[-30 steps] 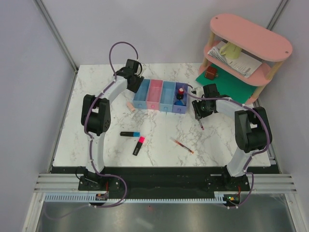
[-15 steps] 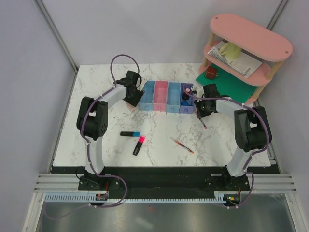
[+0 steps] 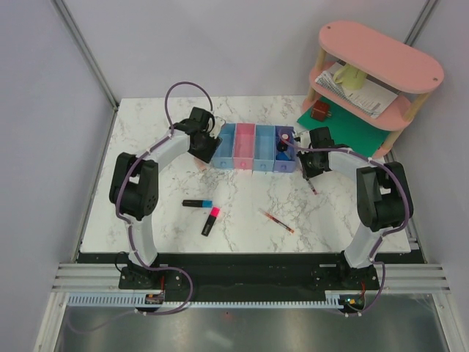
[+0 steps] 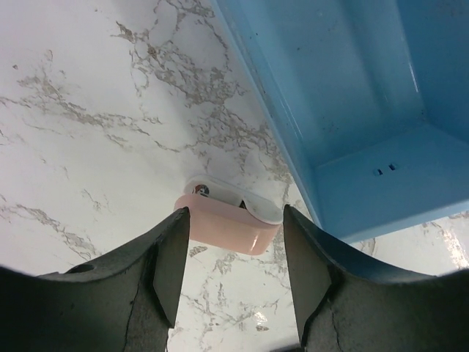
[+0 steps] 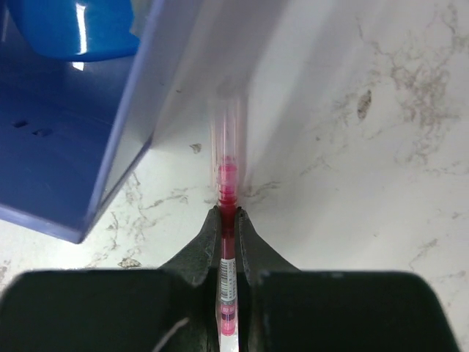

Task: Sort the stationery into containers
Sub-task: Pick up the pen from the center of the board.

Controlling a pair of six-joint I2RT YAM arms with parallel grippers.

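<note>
left gripper (image 4: pixel 233 217) spread, small pink-and-white device crosswise between jaws, seemingly touching light blue bin (image 4: pixel 352 110); right gripper (image 5: pixel 228 221) clenched on red pen (image 5: pixel 228 183), lengthwise.

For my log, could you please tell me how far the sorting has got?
Done: the bottle sits in the purple-blue bin. In hand: the right claw is shut on a red pen; the left claw straddles the small pink-and-white device, open. Left: blue-cap highlighter, pink-cap highlighter and the other red pen on the table.
</note>
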